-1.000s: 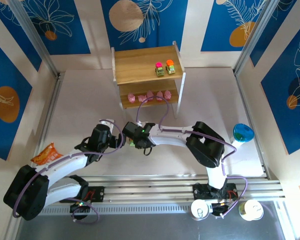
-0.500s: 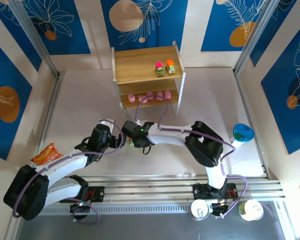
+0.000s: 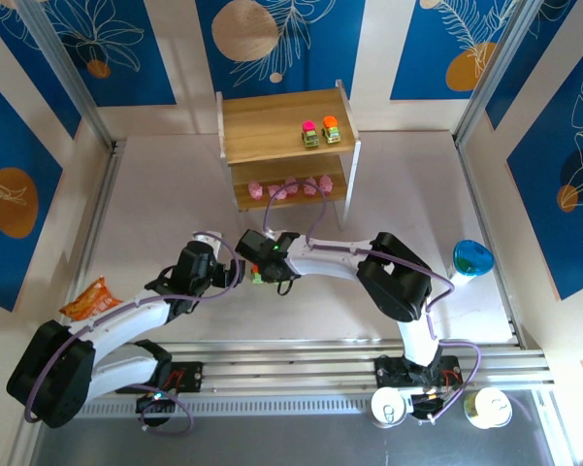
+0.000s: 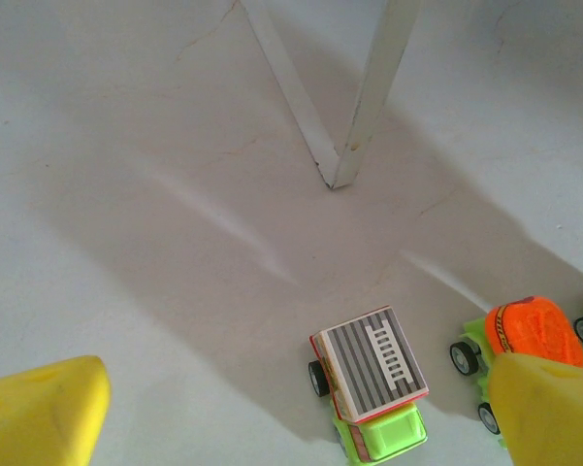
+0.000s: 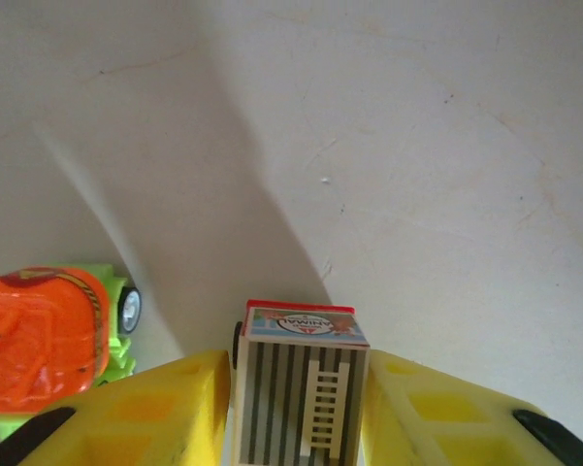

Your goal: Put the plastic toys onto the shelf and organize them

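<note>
Checking the overhead view, I am seeing the small two-tier light wooden shelf [image 3: 272, 116] with white side supports standing at the far middle of the white table [image 3: 155, 194], and it is already partly filled. A row of pink rounded plastic pigs [image 3: 291, 187], five as far as I am counting, is sitting on its lower tier. Two little green-yellow plastic toys, a pink-topped truck [image 3: 310, 134] and an orange-topped truck [image 3: 331, 128], are sitting side by side at the right of the top tier.

What is left is lying on the table on the near side of the shelf, where both arms are reaching. My right gripper [image 5: 301, 413] is around a grey striped truck [image 5: 301, 374], its yellow fingers [image 5: 175, 408] not yet closed on it. Just beside it an orange-domed truck [image 5: 44, 340] is standing on the table. My left gripper [image 4: 296, 403] is hanging wide, holding nothing, with a second grey striped truck [image 4: 369, 369] standing untouched between its fingers.

So I am judging the pigs done and two trucks placed, with seemingly three trucks waiting for the top tier.
</note>
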`<state>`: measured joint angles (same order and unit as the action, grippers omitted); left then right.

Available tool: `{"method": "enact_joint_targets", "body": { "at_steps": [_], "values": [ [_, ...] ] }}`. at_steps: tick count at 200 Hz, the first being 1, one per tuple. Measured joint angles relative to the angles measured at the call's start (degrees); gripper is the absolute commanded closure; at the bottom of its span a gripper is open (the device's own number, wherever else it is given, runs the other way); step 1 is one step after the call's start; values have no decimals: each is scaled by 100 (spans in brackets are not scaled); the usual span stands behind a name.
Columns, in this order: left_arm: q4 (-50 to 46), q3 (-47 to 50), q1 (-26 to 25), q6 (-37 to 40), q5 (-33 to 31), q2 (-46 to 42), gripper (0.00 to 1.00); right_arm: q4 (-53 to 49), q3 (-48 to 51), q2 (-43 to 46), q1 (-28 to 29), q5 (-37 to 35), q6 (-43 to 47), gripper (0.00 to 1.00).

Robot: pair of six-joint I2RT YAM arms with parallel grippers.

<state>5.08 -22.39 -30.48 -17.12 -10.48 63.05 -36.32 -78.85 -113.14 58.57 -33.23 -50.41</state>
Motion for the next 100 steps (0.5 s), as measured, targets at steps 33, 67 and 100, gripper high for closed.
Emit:
{"method": "enact_joint_targets", "body": {
  "at_steps": [33, 67, 100],
  "values": [
    [0, 0, 0, 0, 0, 0, 0, -17, -114, -2, -20, -20, 57, 64],
    [0, 0, 0, 0, 0, 0, 0, -37, -131, -15, -39, -22, 81, 64],
    [0, 0, 0, 0, 0, 0, 0, -48, -136, -111, -48, -20, 109, 64]
  ]
}}
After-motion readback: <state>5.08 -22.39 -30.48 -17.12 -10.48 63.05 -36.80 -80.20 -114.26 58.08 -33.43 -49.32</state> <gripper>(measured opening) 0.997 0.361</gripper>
